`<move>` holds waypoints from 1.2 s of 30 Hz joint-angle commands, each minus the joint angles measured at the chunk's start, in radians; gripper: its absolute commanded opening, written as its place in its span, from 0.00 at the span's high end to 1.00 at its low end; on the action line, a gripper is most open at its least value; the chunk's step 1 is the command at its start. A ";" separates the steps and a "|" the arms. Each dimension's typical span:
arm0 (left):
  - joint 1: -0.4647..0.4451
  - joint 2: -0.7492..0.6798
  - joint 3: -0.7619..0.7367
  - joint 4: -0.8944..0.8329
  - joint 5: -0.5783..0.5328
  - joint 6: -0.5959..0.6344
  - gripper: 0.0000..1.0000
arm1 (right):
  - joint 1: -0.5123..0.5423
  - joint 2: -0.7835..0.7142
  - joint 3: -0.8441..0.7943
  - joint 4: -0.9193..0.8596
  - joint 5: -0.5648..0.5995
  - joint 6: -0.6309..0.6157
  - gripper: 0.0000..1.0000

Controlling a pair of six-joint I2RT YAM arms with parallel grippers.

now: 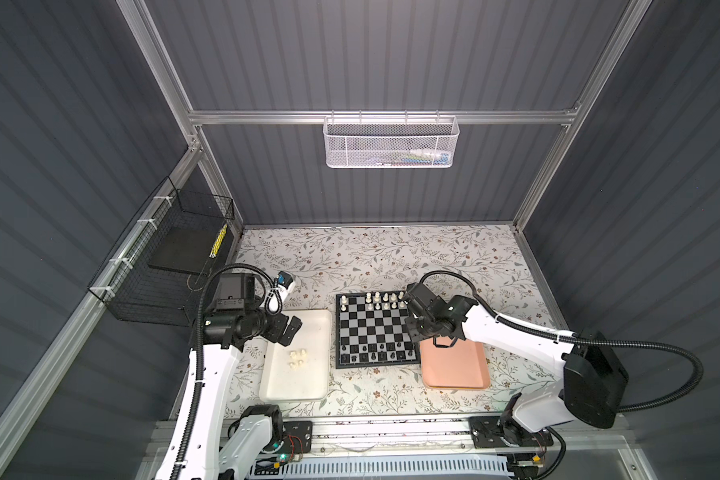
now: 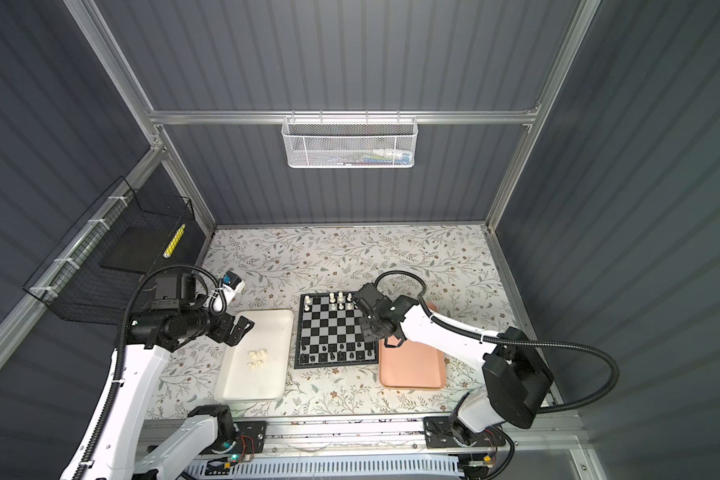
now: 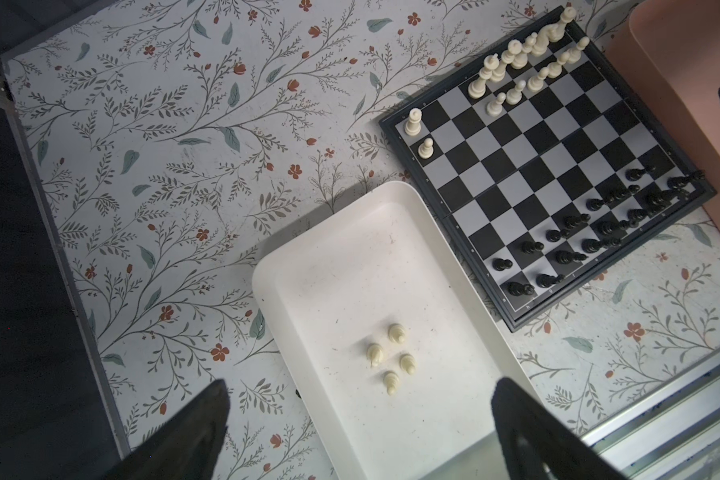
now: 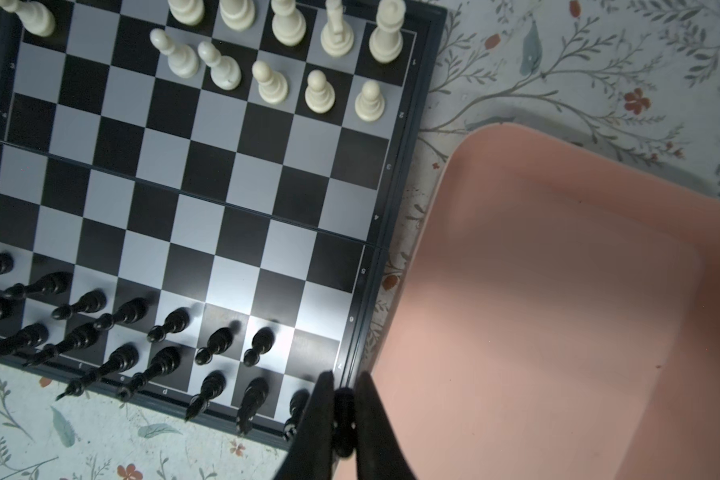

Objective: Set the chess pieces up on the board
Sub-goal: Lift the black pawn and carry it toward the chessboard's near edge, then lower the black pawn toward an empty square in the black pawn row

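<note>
- Right gripper (image 4: 346, 376): pinching a black chessman (image 4: 344, 413) over a corner of the board (image 4: 427, 83), beside the salmon tray (image 4: 558, 291).
- Placement, advised: lower it upright and centred on the vacant square (image 4: 314, 351), clear of its neighbours.
- Left gripper (image 3: 362, 386): spread above the cream pieces (image 3: 397, 333) in the white tray (image 3: 267, 282).
</note>
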 commanded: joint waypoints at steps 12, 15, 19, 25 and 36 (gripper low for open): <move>-0.004 -0.011 -0.002 -0.030 0.006 0.010 0.00 | 0.040 0.077 -0.018 0.057 0.006 0.052 0.86; -0.004 -0.012 -0.001 -0.032 0.006 0.010 0.00 | 0.042 0.081 -0.031 0.069 0.010 0.060 0.87; -0.003 -0.013 0.004 -0.034 0.007 0.009 0.00 | 0.050 0.079 -0.056 0.089 0.007 0.072 0.87; -0.004 -0.011 0.007 -0.036 0.011 0.004 0.00 | 0.058 0.083 -0.073 0.105 0.004 0.085 0.87; -0.004 -0.014 0.005 -0.036 0.011 0.004 0.00 | 0.067 0.100 -0.097 0.133 0.003 0.098 0.87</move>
